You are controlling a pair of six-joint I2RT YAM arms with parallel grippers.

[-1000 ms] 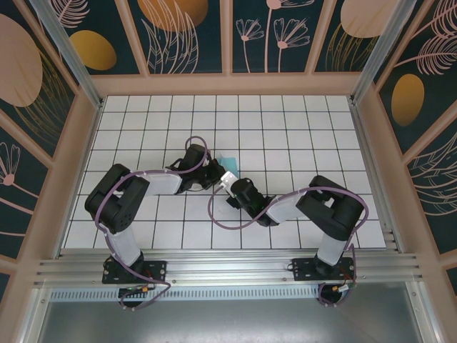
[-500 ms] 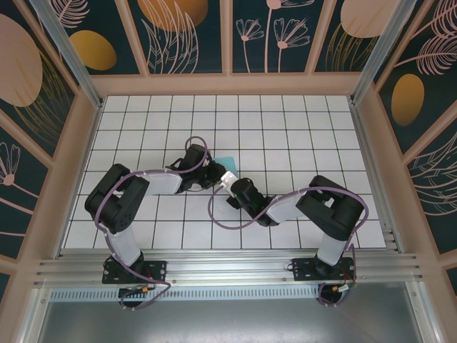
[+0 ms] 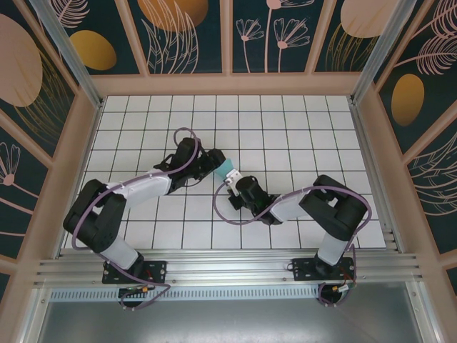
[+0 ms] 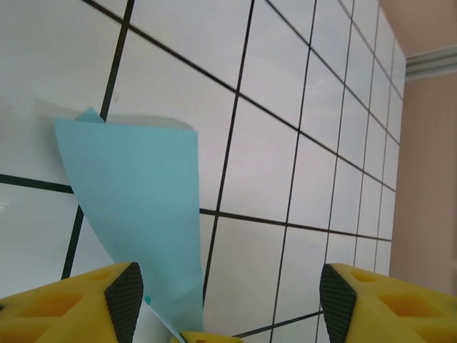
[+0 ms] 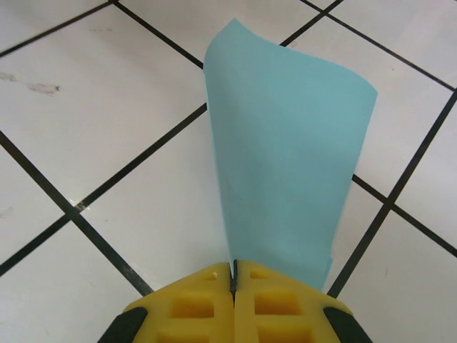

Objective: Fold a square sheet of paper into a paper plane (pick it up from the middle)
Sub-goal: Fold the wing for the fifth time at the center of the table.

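The square sheet of paper (image 5: 285,157), light teal, is folded over and stands up from the tiles in a curved flap that narrows toward the grip. My right gripper (image 5: 234,275) is shut on its lower end. From above, the paper (image 3: 228,170) lies between both grippers, with the right gripper (image 3: 230,181) just below it. My left gripper (image 4: 230,300) is open with bare tile between its pads. The paper (image 4: 136,207) rises just beside its left finger (image 4: 123,296). In the top view the left gripper (image 3: 213,161) sits just left of the sheet.
The white grid table (image 3: 300,136) has tiles free to the back and right. Patterned walls (image 3: 228,36) and a wooden frame enclose it. An aluminium rail (image 3: 228,266) runs along the near edge by the arm bases. Purple cables loop off both arms.
My left gripper has opened and let go of the paper, and the left arm has stretched up and away from its base. The right gripper keeps its hold on the sheet.
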